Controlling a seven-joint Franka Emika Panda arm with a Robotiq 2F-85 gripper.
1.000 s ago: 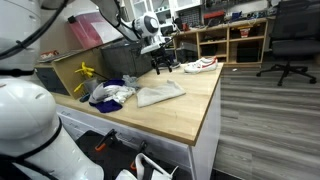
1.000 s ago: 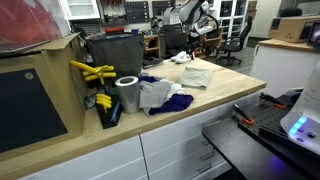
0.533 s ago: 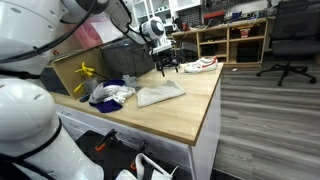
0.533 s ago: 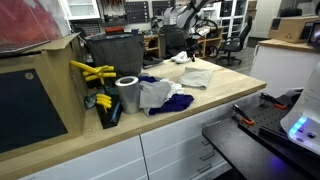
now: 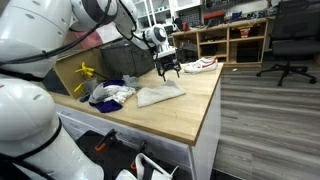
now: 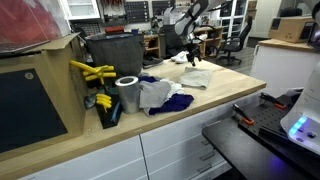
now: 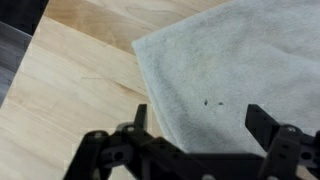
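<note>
- Gripper point(image 7: 198, 120): jaws spread wide, poised above grey towel point(image 7: 240, 60).
- Wooden table point(image 7: 70, 90): bare surface at 9 o'clock of the towel's edge.

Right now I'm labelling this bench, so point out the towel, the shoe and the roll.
towel point(image 7: 235, 60), wrist view, middle of the grey cloth.
shoe point(image 5: 200, 66), in an exterior view, its white side.
roll point(image 6: 127, 96), in an exterior view, its grey side wall.

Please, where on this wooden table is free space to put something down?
The widest bare patch of the light wooden table lies between the flat grey towel and the end away from the white shoe. It is clear of the heap of white and blue cloths, and the black gripper hangs over the towel.
</note>
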